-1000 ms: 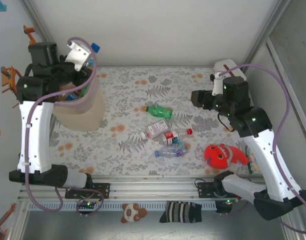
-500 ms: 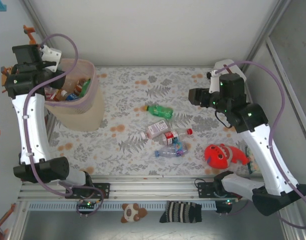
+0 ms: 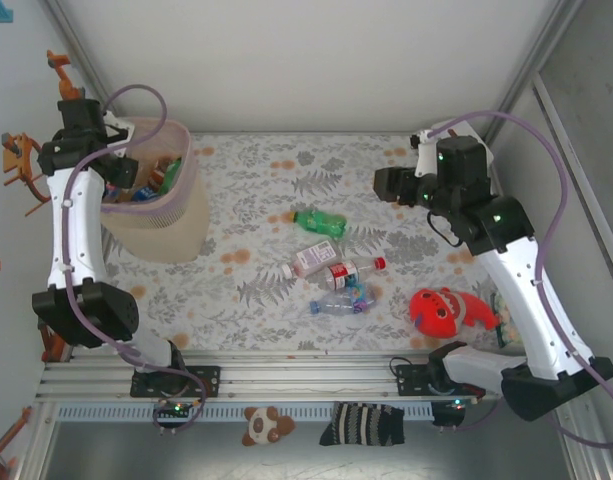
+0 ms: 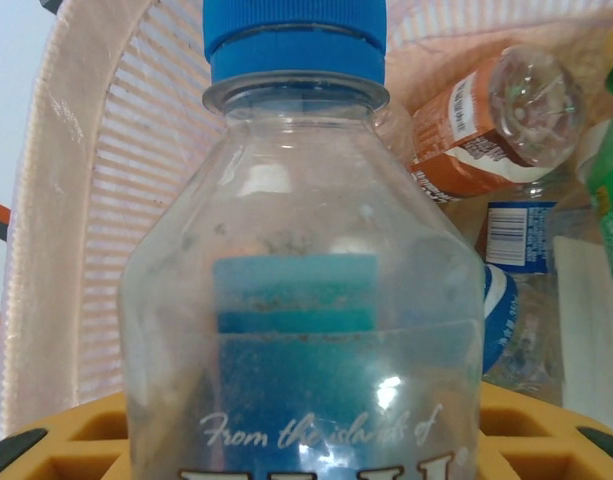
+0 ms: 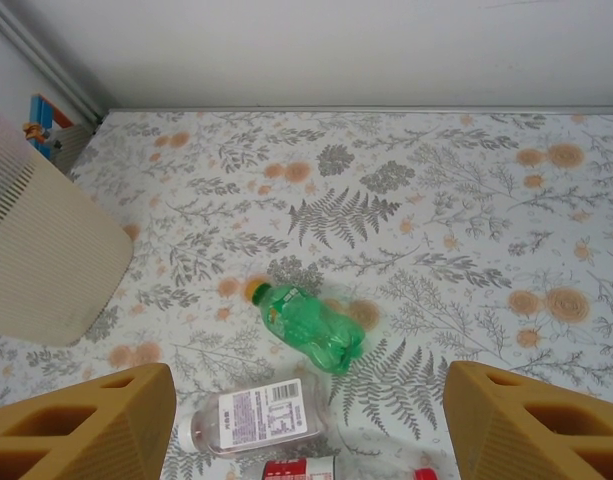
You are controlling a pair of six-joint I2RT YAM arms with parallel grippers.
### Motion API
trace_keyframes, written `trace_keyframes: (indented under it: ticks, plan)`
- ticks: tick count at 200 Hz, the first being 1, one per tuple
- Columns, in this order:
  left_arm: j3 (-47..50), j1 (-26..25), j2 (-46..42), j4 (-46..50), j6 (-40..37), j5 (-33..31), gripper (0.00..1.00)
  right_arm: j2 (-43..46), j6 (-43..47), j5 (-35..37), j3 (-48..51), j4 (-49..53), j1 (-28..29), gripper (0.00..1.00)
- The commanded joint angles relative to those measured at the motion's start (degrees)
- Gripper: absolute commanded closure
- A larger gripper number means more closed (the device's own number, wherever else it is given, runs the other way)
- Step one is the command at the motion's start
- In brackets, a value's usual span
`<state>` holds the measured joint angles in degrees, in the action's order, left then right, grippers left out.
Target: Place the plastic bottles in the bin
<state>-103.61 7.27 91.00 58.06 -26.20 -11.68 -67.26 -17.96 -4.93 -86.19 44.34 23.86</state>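
while the left jaws, part shut, grip a blue-capped clear bottle (image 4: pixel 296 300) over the bin (image 3: pixel 161 220) at far left, several bottles (image 4: pixel 491 115) already lie inside. approx 4 to go, mid-table: green bottle (image 3: pixel 319 222), white-label bottle (image 3: pixel 311 262), red-label bottle (image 3: pixel 348 271), crumpled bottle (image 3: pixel 341 300). right jaws wide open, empty, far right.

The bench (image 3: pixel 256 200) cover is off-white with grey fern leaves and little orange blossoms all over. The bin (image 3: pixel 176 225) is pale see-through pink with fine ribbed slots. That clear bottle (image 4: pixel 306 330) has a bright blue cap, blue label and white script lettering. There's also a green bottle (image 5: pixel 311 328) with an orange cap, plus a red toy (image 3: pixel 446 310). The right gripper (image 5: pixel 311 400) has mustard-yellow fingers (image 5: pixel 86 425).
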Motion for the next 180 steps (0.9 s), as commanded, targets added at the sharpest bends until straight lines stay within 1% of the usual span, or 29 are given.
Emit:
trace_keyframes:
  ticks: [1,19,43,69,91,103,123,146,180]
  plan:
    - [0.4,0.4,2.3,-1.4,-0.6,-3.3,0.5,-0.8,0.5,-0.6,-2.8,0.6,0.0,0.3]
    - [0.5,0.9,4.7,-1.4,-0.3,-5.4,0.49,-1.9,0.6,-0.9,-4.3,1.3,0.0,0.3]
    - [1.3,2.3,6.5,-1.8,-0.4,-5.9,0.49,-2.6,0.4,-1.0,-5.1,1.3,0.0,0.3]
    - [2.3,3.7,8.4,-2.6,-0.9,-4.2,0.49,-2.9,0.4,-1.0,-5.3,1.5,0.0,0.3]
    - [2.8,4.0,10.3,-2.7,-0.7,-2.3,0.46,-2.9,0.2,-1.0,-5.2,1.4,0.0,0.3]
    - [2.7,4.0,11.1,-2.5,-0.3,-1.4,0.43,-2.8,0.2,-0.9,-4.9,1.3,0.0,0.3]
    - [2.7,3.9,10.8,-2.4,0.5,0.2,0.35,-2.4,-0.1,-0.8,-4.3,0.9,0.0,0.31]
    - [2.5,3.9,8.7,-2.3,1.3,2.2,0.27,-2.0,-0.2,-0.6,-4.1,0.7,0.0,0.31]
    - [2.3,3.9,4.3,-2.3,2.5,6.7,0.17,-1.5,-0.4,-0.8,-4.3,0.3,0.0,0.31]
